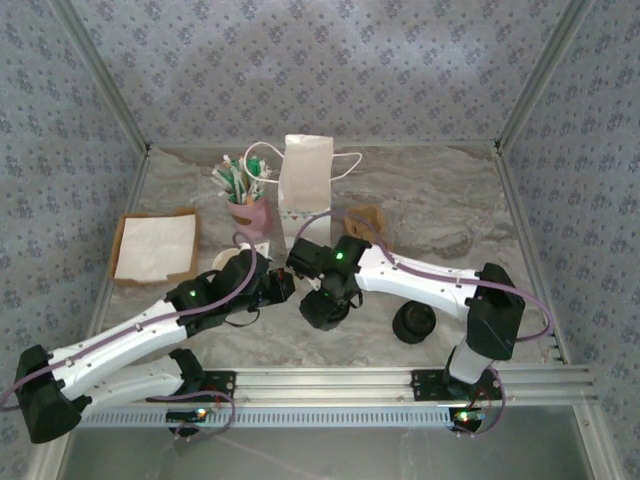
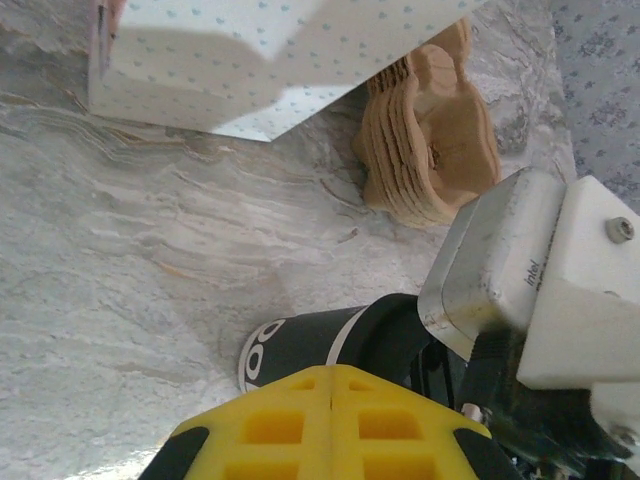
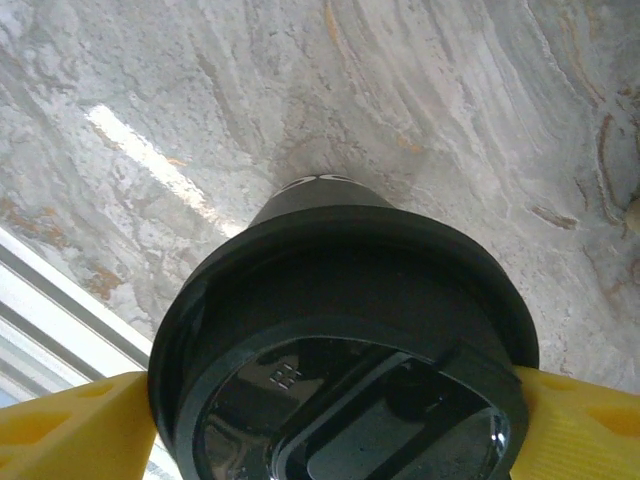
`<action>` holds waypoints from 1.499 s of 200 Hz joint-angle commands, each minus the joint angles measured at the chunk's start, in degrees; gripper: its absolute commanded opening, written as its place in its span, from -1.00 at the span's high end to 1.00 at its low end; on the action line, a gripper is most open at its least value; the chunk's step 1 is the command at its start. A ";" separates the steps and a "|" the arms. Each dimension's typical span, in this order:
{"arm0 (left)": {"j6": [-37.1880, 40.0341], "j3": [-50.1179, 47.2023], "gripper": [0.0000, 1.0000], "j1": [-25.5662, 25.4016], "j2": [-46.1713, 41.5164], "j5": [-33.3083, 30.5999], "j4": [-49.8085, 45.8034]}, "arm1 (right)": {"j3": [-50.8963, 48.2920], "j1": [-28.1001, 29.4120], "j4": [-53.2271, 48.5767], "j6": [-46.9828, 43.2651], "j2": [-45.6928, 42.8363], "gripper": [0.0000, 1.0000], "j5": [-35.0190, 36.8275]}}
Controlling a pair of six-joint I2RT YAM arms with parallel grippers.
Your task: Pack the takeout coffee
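- Done so far: the takeout coffee (image 3: 340, 300) is capped with its black lid.
- It has not been put in the white paper bag (image 1: 305, 175), which stands upright at the far side of the counter (image 1: 450, 215), well apart from the cup.
- Judged as left: the cup is to be carried to the bag and lowered in.
- The right end effector (image 3: 340, 425) is clamped on the lid's rim, one finger on each side. The cup appears to stand on the counter beneath it.
- The left end effector (image 2: 332, 400) is pressed together, empty, just beside the cup.

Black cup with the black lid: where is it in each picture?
Top external: the black cup with a round black plastic lid sits just below centre.
Left wrist: cup bottom centre, just beyond the shut left gripper.
Right wrist: cup lower middle, clasped by the right gripper.
Shared landmark: the grey marbled tabletop.
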 commanded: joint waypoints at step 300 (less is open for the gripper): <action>-4.40 -6.56 0.81 7.08 14.42 22.94 15.79 | -2.15 -0.60 4.13 -3.31 -4.10 -0.81 -1.59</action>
